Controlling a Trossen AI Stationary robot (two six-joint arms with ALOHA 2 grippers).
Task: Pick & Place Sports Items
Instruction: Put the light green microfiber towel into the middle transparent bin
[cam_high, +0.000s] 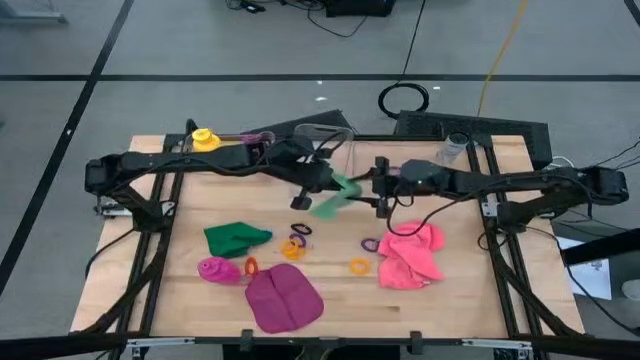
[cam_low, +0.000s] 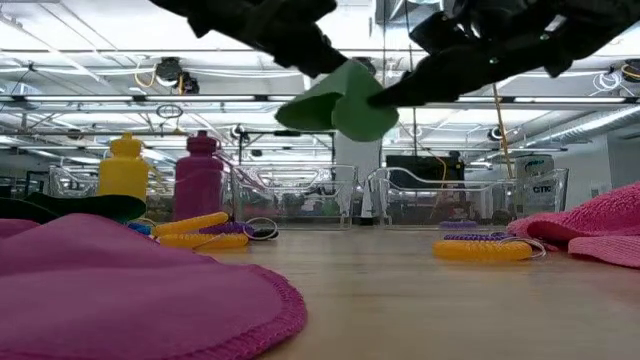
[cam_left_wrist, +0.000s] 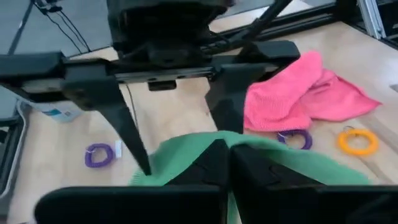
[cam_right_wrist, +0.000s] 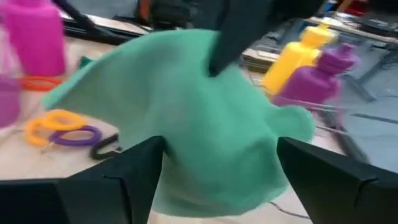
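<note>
A light green cloth hangs in the air over the table's middle, seen well above the tabletop in the low view. My left gripper comes from the left and is shut on it. My right gripper faces it from the right, open, with one finger on each side of the hanging cloth. A dark green cloth, a magenta cloth, a pink cloth, a lying magenta bottle and several small rings rest on the table. My left gripper pinches the light green cloth at its top part between its two shut fingers, which slant down from the table's left. Layers cannot be told. The cloth drapes slack below the fingers, clear of the table. My right gripper: I cannot tell whether its open fingers touch the cloth.
A yellow bottle and a purple bottle stand at the back left. Clear bins sit along the far edge. Bare wood lies between the magenta cloth and the pink cloth, near the front edge.
</note>
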